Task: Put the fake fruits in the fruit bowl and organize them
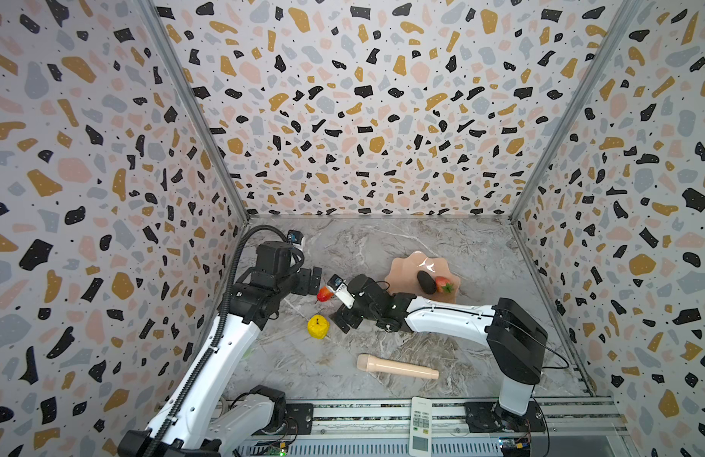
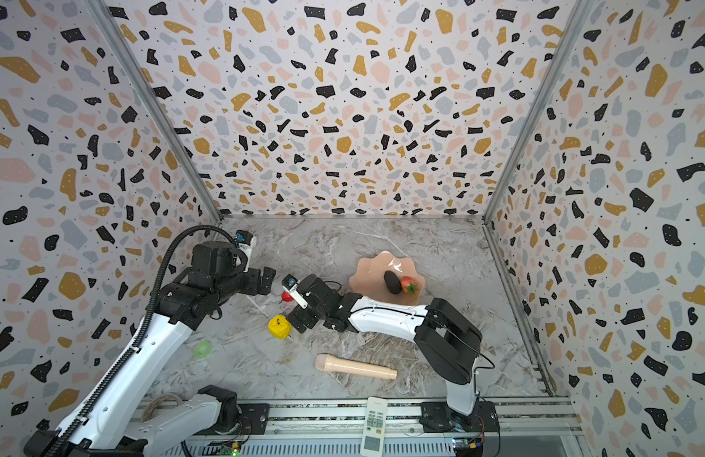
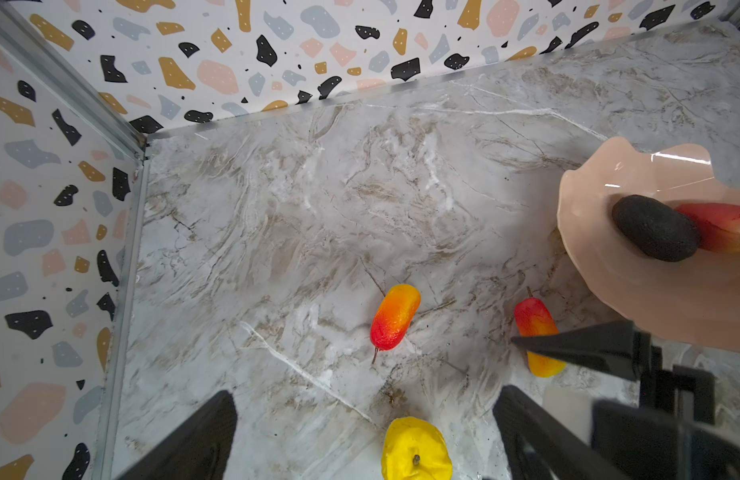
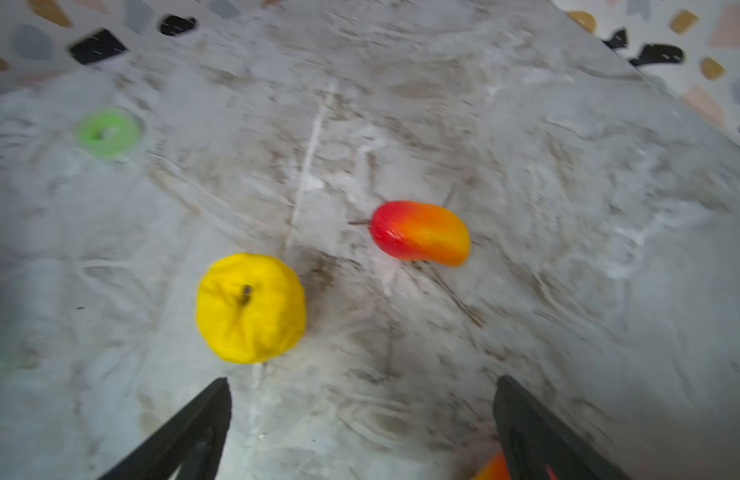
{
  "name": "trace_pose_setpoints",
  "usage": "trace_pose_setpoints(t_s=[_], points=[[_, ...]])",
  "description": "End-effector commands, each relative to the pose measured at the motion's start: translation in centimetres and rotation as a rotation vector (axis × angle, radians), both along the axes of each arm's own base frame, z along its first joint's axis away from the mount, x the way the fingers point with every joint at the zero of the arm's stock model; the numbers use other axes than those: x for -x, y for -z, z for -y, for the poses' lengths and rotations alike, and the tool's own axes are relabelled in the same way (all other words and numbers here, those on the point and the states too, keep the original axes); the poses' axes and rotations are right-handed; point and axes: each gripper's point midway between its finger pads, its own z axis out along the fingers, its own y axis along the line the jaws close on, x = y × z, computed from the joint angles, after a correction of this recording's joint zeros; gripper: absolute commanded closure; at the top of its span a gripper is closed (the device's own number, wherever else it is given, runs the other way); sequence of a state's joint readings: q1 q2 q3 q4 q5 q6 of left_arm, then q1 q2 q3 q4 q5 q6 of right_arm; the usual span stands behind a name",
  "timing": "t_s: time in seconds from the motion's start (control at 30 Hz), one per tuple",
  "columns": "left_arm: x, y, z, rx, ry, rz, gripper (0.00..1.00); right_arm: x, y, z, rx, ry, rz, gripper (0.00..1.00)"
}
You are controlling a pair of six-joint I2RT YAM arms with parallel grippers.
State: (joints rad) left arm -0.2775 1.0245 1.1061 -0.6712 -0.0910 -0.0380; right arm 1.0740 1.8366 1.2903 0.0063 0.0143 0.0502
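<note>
Wide apart and empty, my right gripper [image 4: 362, 380] sits low in frame, yellow fruit [image 4: 250, 307] and mango [image 4: 420, 232] above it; my left gripper [image 3: 364, 392] gapes too. Only avocado [image 1: 426, 281] and strawberry [image 1: 442, 284] lie in the bowl [image 1: 402, 273], right of centre; three wait outside it. Both top views show one mango; the left wrist view adds the second mango [image 3: 532, 320].

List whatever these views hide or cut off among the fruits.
- Mango nearer the bowl: under the right arm in both top views.
- Strawberry: cut by the left wrist view's edge, behind the avocado.
- Right wrist view: blurred; that mango cut by its edge.
</note>
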Motion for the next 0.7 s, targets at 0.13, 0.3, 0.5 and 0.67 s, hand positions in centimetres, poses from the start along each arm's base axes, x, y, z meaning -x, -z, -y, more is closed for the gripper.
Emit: trace_pose_setpoints(t_s=[0.13, 0.3, 0.5, 0.67], points=[[0.1, -0.5, -0.6, -0.008, -0.03, 0.032, 0.0, 3.0, -2.9, -4.5, -0.143, -0.211, 0.013, 0.01], [0.3, -0.4, -0.6, -0.009, -0.03, 0.029, 0.0, 3.0, -0.8, -6.1, -0.117, -0.201, -0.016, 0.01], [0.4, -0.6, -0.4, 0.004, -0.018, 0.04, 0.0, 2.7, 1.8, -7.4, -0.069, -0.176, -0.038, 0.01], [0.4, -0.7, -0.4, 0.005, -0.016, 0.041, 0.01, 2.8, 3.1, -8.4, -0.051, -0.171, -0.044, 0.03]])
